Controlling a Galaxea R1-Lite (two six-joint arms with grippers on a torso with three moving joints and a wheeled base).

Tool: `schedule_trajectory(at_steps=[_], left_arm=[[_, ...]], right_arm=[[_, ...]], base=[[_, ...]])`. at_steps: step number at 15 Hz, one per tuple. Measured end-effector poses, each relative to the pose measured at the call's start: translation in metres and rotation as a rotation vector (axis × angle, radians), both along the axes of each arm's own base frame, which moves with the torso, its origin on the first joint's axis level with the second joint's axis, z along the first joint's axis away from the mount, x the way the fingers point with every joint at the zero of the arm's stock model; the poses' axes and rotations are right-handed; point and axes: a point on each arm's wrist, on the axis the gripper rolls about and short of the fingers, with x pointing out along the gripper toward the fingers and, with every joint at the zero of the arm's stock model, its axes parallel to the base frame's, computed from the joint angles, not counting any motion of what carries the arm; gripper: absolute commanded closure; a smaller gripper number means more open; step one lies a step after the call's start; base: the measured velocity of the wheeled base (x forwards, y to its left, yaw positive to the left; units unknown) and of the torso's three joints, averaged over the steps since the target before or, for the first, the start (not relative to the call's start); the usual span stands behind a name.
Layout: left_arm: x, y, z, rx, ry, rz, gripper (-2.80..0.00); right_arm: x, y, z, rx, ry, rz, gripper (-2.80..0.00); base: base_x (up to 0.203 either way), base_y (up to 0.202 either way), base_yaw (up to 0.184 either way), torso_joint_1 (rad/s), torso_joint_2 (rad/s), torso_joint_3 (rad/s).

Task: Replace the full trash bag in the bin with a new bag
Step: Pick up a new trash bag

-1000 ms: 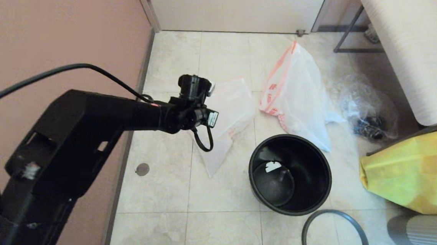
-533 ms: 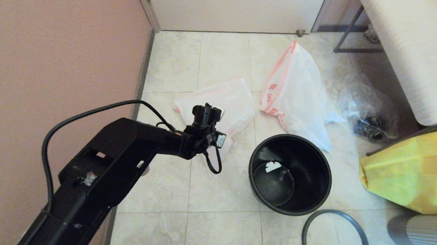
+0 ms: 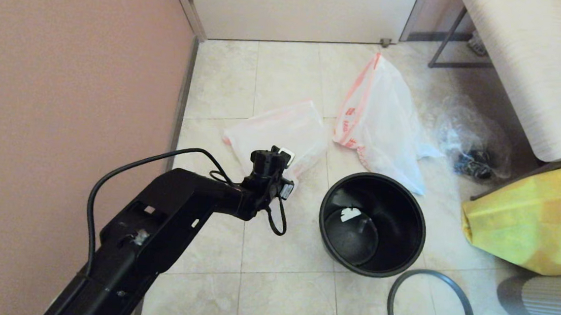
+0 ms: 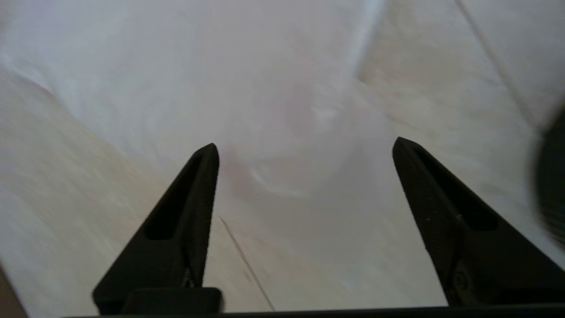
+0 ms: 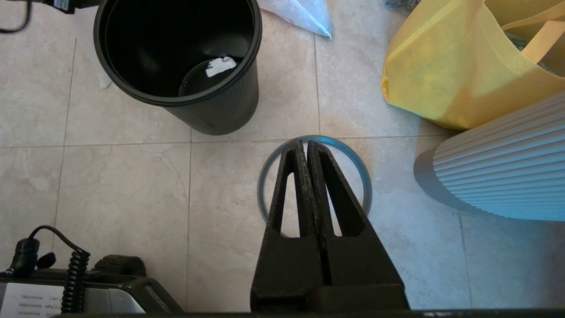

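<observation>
On the tiled floor (image 3: 280, 296) the bin (image 3: 372, 223) stands empty, the full trash bag (image 3: 382, 120) set aside behind it. The left pincer (image 4: 304, 148) has dropped over the new bag (image 3: 282, 130) and spread its fingers apart — likely lining up a grasp. The right pincer (image 5: 306, 143) hangs pressed together above the rim ring (image 5: 362, 176).
</observation>
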Motion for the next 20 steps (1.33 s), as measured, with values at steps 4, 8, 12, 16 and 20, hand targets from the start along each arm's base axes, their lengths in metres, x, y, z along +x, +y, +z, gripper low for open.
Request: schedule_trajectory(at_steps=[4,8,12,16,20], left_arm=[[0.013,0.013,-0.021,0.030,-0.044,0.004,-2.80],[0.020,0.030,-0.032,0.062,-0.026,0.021,0.00],[0.022,0.033,-0.036,0.058,-0.019,-0.003,0.00],[0.022,0.034,-0.039,0.045,0.002,-0.009,0.00],[0.003,0.033,-0.035,-0.026,0.271,0.081,0.00]], right_arm=[[0.000,0.000,0.000,0.000,0.000,0.000,0.00],[0.000,0.000,0.000,0.000,0.000,0.000,0.00],[0.000,0.000,0.000,0.000,0.000,0.000,0.00],[0.000,0.000,0.000,0.000,0.000,0.000,0.00],[0.000,0.000,0.000,0.000,0.000,0.000,0.00]], base=[[0.000,0.000,0.000,0.000,0.00,0.000],[0.000,0.000,0.000,0.000,0.00,0.000],[0.000,0.000,0.000,0.000,0.00,0.000],[0.000,0.000,0.000,0.000,0.00,0.000],[0.000,0.000,0.000,0.000,0.00,0.000]])
